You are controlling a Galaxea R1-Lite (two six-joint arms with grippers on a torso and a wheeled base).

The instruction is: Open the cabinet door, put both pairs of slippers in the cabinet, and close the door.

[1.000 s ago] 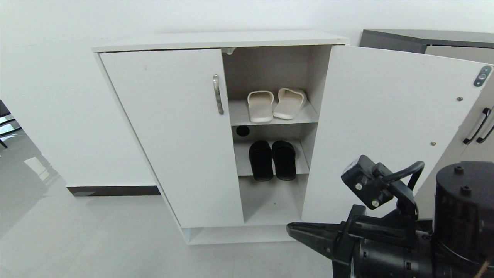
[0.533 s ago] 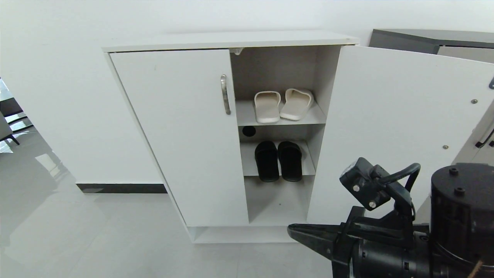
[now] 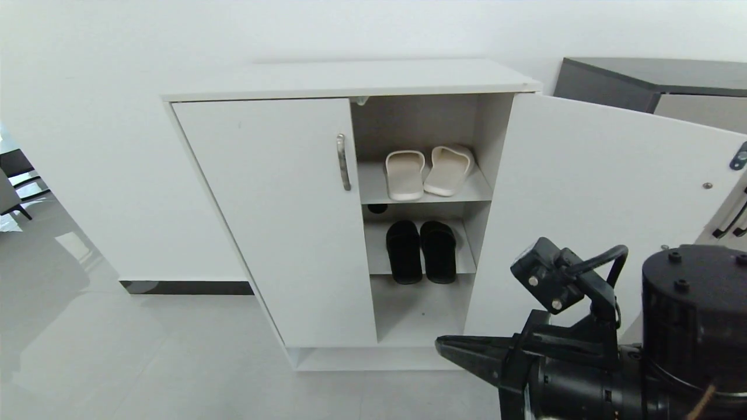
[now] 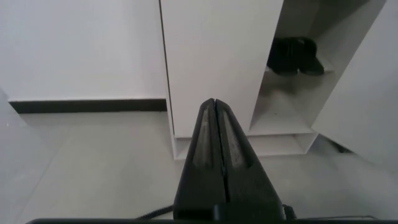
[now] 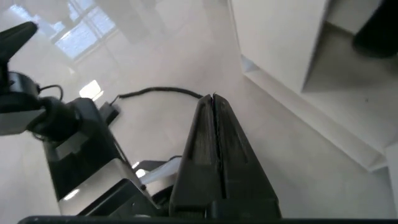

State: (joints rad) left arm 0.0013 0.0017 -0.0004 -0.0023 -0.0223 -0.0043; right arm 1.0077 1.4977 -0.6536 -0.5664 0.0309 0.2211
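Two pairs of slippers lie inside a white cabinet, in its right half. The white pair is on the upper shelf and the black pair on the shelf below. Each slipper's long axis runs front to back, toes towards the back wall and heels at the shelf's front edge. The right white slipper is angled slightly away from its mate. The black ones lie straight and side by side.

The right door is swung wide open. The left door is shut, with its metal handle upright along the inner edge.

The right claw is low in the head view, near the open door's bottom corner and touching nothing. Its fingers are pressed together to a point aimed across the cabinet front, towards the robot's left. Both pairs are beyond it and higher up, the black pair the nearer. In its own wrist view the right claw is likewise closed and empty, over pale floor.

The left claw is also closed flat and empty (the two fingers meet in one thin seam). It points at the foot of the shut door. The black pair lies past its tip, inside the opening.

Beyond the open door is a grey cabinet.
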